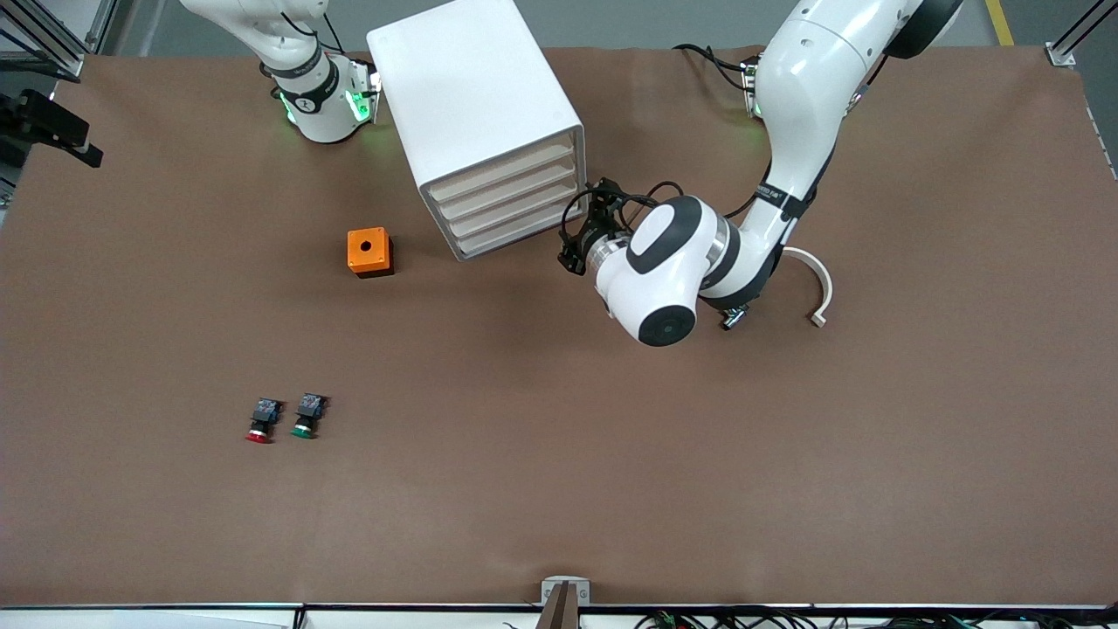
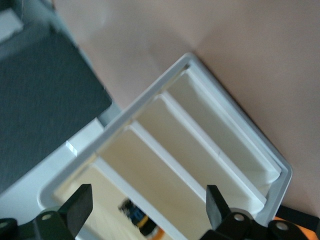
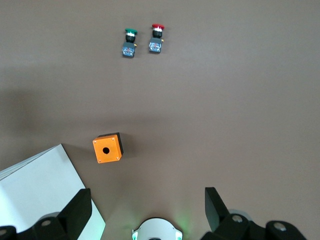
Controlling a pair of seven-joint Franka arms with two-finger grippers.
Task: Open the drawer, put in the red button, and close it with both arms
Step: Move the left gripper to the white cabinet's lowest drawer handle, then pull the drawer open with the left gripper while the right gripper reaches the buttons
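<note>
The red button (image 1: 259, 423) lies on the brown table near the front camera, toward the right arm's end, beside a like green button (image 1: 306, 417). It also shows in the right wrist view (image 3: 156, 39). The white cabinet (image 1: 476, 96) stands near the arms' bases, its drawers (image 1: 515, 205) pushed in. My left gripper (image 1: 578, 229) is open just in front of the drawer fronts (image 2: 200, 145), and the left wrist view shows it (image 2: 147, 207) empty. My right gripper (image 3: 147, 207) is open and empty, high over its own base, at the left edge of the front view.
An orange box (image 1: 369, 252) sits beside the cabinet, toward the right arm's end, and shows in the right wrist view (image 3: 107, 148). A small dark object with blue and orange (image 2: 137, 220) shows inside one drawer. A white curved strip (image 1: 819, 288) lies by the left arm.
</note>
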